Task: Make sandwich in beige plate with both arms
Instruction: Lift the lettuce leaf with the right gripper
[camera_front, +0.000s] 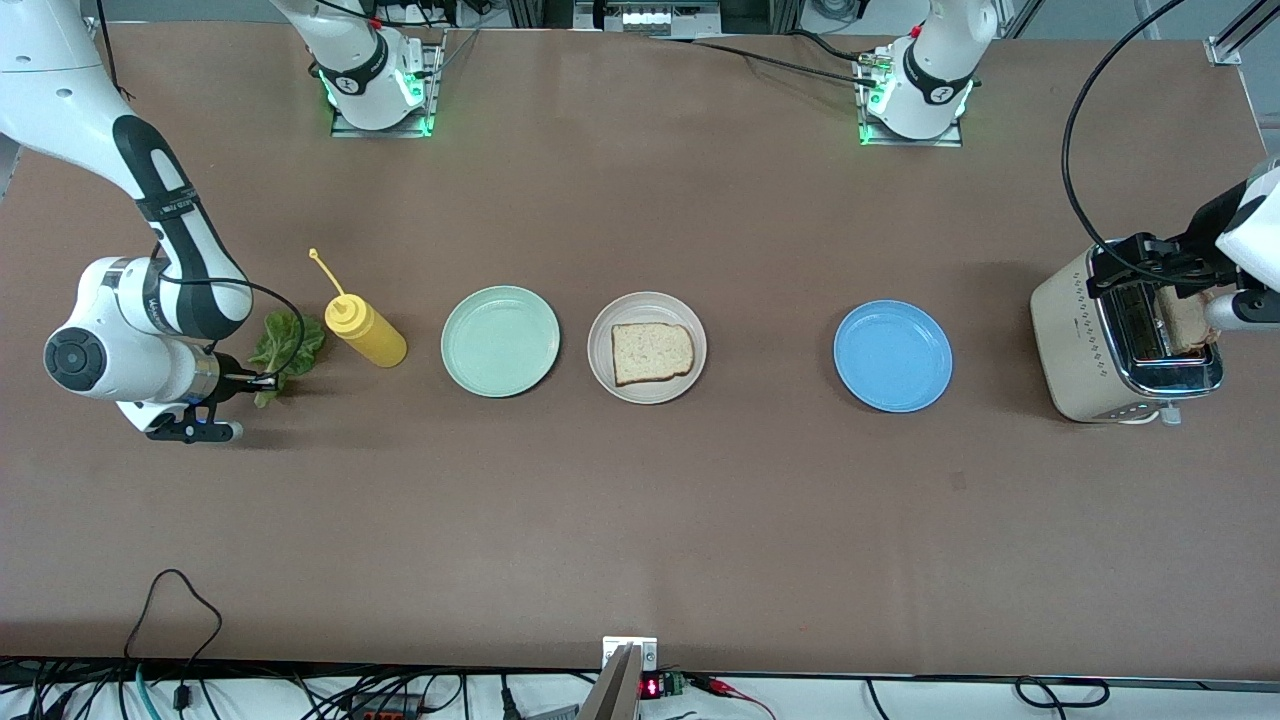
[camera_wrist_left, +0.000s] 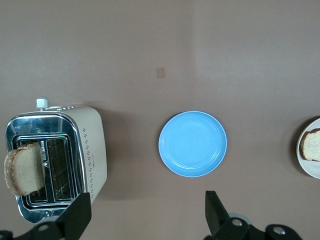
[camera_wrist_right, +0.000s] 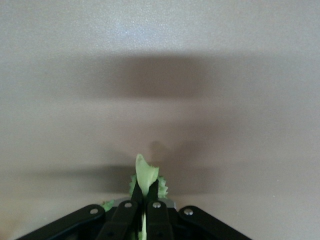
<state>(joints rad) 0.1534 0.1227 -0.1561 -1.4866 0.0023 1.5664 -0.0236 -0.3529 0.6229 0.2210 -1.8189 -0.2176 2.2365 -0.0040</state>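
The beige plate (camera_front: 647, 300) sits mid-table with one bread slice (camera_front: 650, 352) lying on it. Toward the right arm's end, a ruffled green lettuce leaf (camera_front: 287, 348) lies beside the yellow bottle. My right gripper (camera_front: 262, 380) is shut on its pale stem. In the right wrist view the leaf (camera_wrist_right: 143, 170) sticks out between the shut gripper (camera_wrist_right: 146, 189). A second bread slice (camera_front: 1185, 320) stands in the toaster (camera_front: 1090, 350). My left gripper (camera_front: 1150, 268) hovers open over the toaster. The left wrist view shows it (camera_wrist_left: 146, 210) open, holding nothing, with the toaster's slice (camera_wrist_left: 24, 169) in view.
A yellow squeeze bottle (camera_front: 365, 332) lies between the lettuce and a mint-green plate (camera_front: 500, 340). A blue plate (camera_front: 893, 355) sits between the beige plate and the toaster. In the left wrist view the blue plate (camera_wrist_left: 192, 144) and the beige plate's edge (camera_wrist_left: 306, 167) show.
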